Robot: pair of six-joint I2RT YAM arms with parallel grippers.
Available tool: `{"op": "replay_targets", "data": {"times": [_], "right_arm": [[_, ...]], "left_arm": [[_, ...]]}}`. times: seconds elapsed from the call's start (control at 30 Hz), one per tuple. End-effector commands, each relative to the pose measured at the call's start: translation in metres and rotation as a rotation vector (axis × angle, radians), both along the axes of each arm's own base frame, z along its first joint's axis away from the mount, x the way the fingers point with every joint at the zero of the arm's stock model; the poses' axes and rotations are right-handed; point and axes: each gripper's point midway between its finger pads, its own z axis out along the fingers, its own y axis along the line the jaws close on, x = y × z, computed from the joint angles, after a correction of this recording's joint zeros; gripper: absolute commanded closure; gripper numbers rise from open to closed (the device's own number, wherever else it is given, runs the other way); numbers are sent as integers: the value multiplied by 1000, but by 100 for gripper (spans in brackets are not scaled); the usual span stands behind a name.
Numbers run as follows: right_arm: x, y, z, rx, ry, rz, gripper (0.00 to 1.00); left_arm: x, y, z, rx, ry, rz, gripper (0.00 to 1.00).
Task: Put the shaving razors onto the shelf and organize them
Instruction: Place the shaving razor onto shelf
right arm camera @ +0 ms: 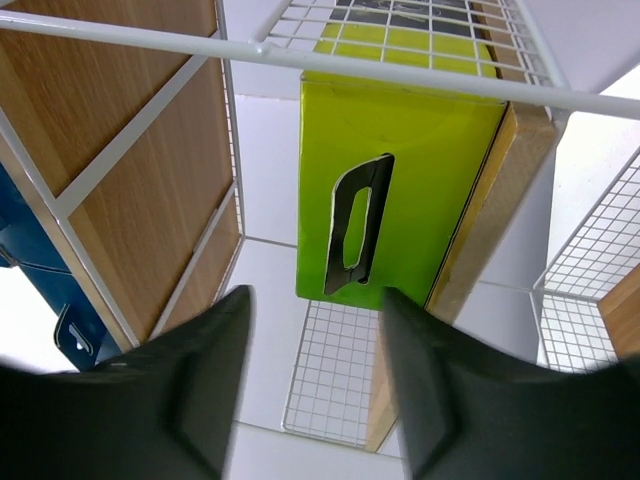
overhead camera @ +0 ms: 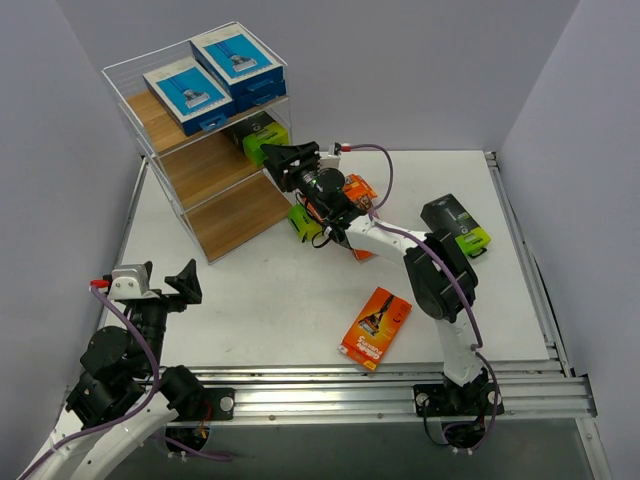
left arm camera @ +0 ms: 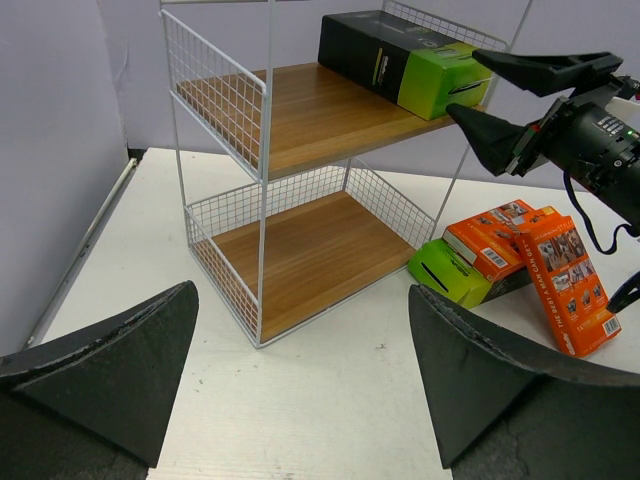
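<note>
The shelf (overhead camera: 215,170) stands at the back left. Three blue-and-white razor packs (overhead camera: 188,92) (overhead camera: 238,60) lie on its top board. A black pack with a lime-green end (overhead camera: 258,137) (left arm camera: 405,62) (right arm camera: 395,190) rests on the middle board. My right gripper (overhead camera: 270,160) (left arm camera: 500,100) (right arm camera: 315,310) is open just in front of that lime end, its fingers (right arm camera: 200,390) not touching it. More packs lie on the table: two orange (left arm camera: 495,240) (left arm camera: 568,280) leaning on a lime-ended one (left arm camera: 450,272), another orange (overhead camera: 375,327), another black-and-lime (overhead camera: 457,226). My left gripper (overhead camera: 160,278) (left arm camera: 300,370) is open and empty.
The shelf's bottom board (left arm camera: 300,250) is bare, with a white wire frame (left arm camera: 215,80) around each tier. Grey walls close in the table (overhead camera: 270,300) on the left, back and right. A metal rail (overhead camera: 400,385) runs along the near edge.
</note>
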Motion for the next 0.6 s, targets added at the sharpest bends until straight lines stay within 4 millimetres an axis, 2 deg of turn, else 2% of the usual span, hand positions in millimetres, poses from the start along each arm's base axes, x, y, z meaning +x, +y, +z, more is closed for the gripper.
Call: {"op": "replay_targets", "data": {"times": [0.0,0.1,0.3,0.33,0.37,0.4,0.43,0.47,0.53,0.57], "right_arm": [[-13,-9,55,73,-115,20,43],[-18,-13,62,64,-135,11,27],[-30,-21,73,38,-163,13,21],[-33,-22,64,20,-152,18,20],[-41,-26,71,20,-167,26,20],[-45,-28,69,12,-174,30,20],[-50,-32,53,-7,-160,34,19],[-58,-38,59,-5,-174,36,19],[-70,-45,55,-22,-198,52,18],[-78,-54,43,-41,-184,54,18]], "left_arm": [[-1,1,12,-19,-25,1,5],[-2,3,12,-19,-26,6,5],[-1,4,12,-17,-23,14,4],[-1,4,11,-16,-22,14,4],[-1,4,11,-15,-22,17,4],[-1,5,11,-16,-22,20,4],[-1,4,10,-13,-18,20,4],[0,4,10,-12,-17,23,4],[0,4,10,-8,-14,21,4],[1,3,9,-4,-9,24,4]]}}
